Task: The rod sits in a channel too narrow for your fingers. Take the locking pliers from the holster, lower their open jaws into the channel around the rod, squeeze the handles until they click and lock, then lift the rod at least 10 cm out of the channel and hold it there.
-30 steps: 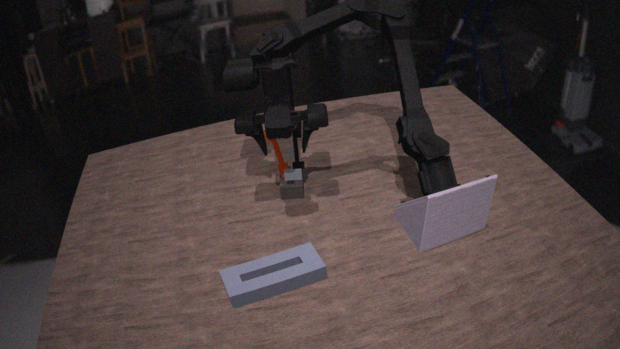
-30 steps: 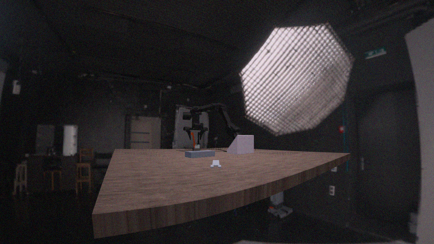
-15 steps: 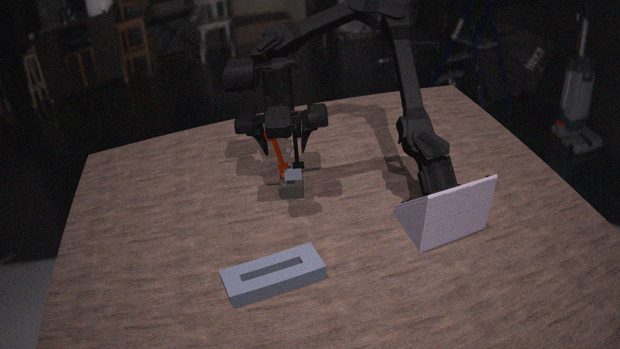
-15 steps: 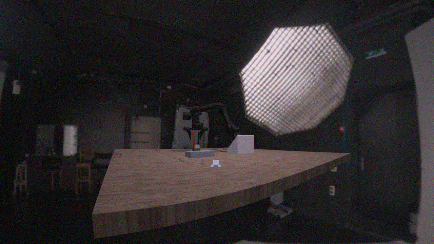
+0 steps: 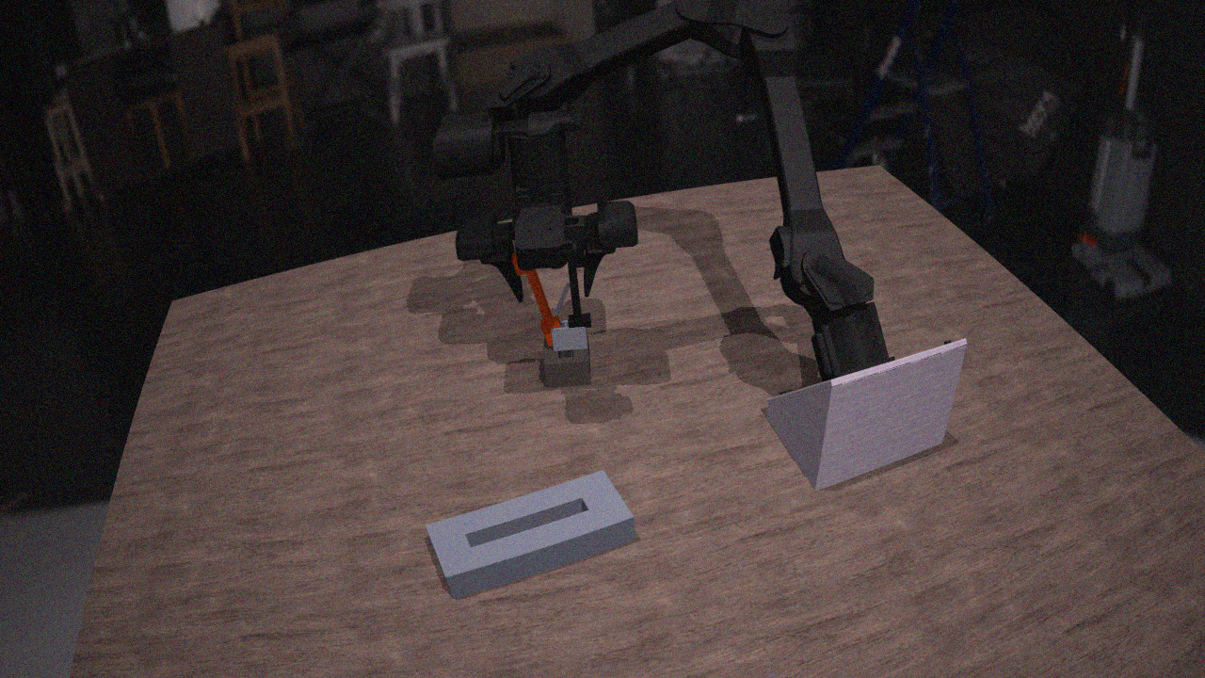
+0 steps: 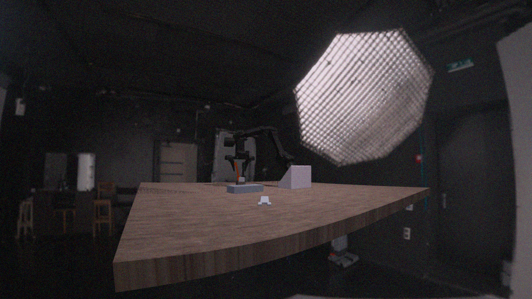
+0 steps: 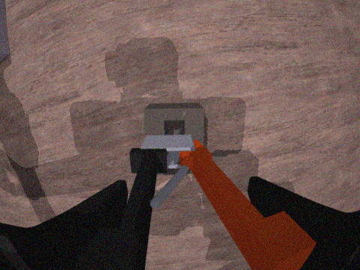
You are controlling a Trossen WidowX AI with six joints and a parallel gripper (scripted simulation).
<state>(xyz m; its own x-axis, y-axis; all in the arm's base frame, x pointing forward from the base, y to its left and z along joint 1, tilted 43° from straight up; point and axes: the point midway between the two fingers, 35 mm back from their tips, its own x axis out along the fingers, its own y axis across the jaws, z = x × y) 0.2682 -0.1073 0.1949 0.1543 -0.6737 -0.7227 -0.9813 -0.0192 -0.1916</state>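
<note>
Wood-grained tabletop (image 5: 337, 421) (image 6: 241, 219) (image 7: 281, 75), matt grey channel block (image 5: 538, 560) (image 6: 244, 189).

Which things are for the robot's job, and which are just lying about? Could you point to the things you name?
For the job:
- pliers (image 5: 543, 298) (image 6: 237, 172) (image 7: 221, 191)
- holster (image 5: 566, 371) (image 6: 240, 183) (image 7: 154, 120)
- channel block (image 5: 538, 568) (image 6: 245, 189)
- gripper (image 5: 554, 298) (image 6: 238, 170) (image 7: 189, 187)

Seemingly just lying about:
- white wedge (image 5: 892, 417) (image 6: 301, 177) (image 7: 3, 34)
- little white piece (image 6: 264, 199)
- big lamp (image 6: 364, 92), off the table (image 5: 337, 472) (image 6: 223, 223) (image 7: 281, 56)

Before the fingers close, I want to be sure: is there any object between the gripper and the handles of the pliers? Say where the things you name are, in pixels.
Nothing visible: the handles of the pliers (image 5: 539, 295) (image 7: 221, 195) rise between the open fingers of the gripper (image 5: 555, 298) (image 7: 189, 187).
</note>
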